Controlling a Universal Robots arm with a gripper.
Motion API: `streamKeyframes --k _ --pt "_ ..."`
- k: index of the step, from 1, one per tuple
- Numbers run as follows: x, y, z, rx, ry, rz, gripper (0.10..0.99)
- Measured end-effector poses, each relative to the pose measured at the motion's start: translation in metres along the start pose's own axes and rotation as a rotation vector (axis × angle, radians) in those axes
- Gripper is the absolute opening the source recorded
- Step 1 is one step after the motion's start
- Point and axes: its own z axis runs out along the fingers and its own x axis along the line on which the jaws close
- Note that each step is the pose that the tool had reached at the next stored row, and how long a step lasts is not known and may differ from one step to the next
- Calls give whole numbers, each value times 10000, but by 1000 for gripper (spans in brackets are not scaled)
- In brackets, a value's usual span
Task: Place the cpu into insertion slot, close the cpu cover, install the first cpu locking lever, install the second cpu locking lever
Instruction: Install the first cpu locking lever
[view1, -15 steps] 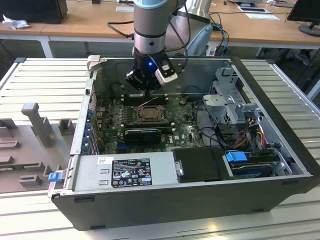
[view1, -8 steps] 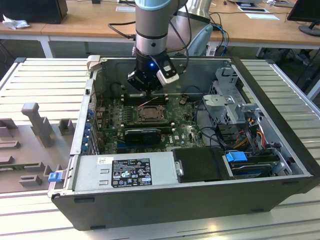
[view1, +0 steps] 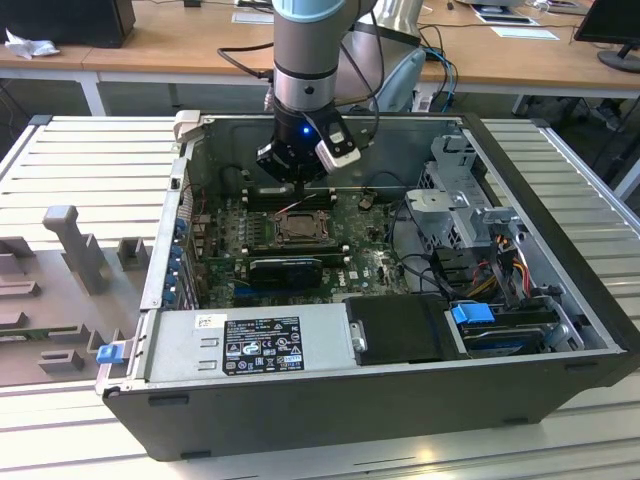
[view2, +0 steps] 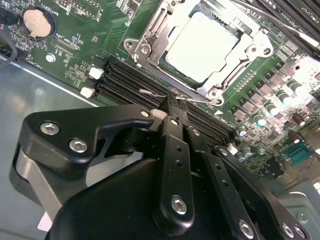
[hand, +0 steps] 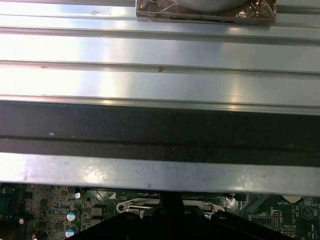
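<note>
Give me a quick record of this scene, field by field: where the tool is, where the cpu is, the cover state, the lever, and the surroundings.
tool: fingertips together at a thin wire lever beside the socket
cpu: pale square face seated in the insertion slot
cpu cover: metal frame lying down around the cpu, window over its face
locking lever: thin wire by the memory slots, at the tool tips
case: open computer case lying on a ribbed metal table
arm: reaching down into the case over the motherboard

Gripper (view2: 176, 106) fingertips hidden behind its own black linkage in the second wrist view, cpu cover (hand: 131, 205) mostly blocked by gripper body in first wrist view, arm cut off at exterior view's top edge
</note>
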Motion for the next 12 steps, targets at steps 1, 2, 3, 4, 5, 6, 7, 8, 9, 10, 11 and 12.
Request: streamKeyframes --k 1,2,3,4,5,6,7,8,9,10,11,12 --pt "-7 0 0 0 0 -1 106" --pt "-9 0 0 0 0 -1 106" --pt "-9 0 0 0 0 -1 106" --pt "-10 0 0 0 0 -1 106" --pt "-10 0 0 0 0 -1 106" --pt "-10 0 0 0 0 -1 106" --pt "-10 0 0 0 0 -1 106" --pt "-10 0 0 0 0 -1 106" --pt "-11 0 0 0 0 -1 106" --pt "-13 0 0 0 0 -3 106" --pt "-13 0 1 -1 -1 -2 106" --pt "-17 0 2 -2 -1 -2 106"
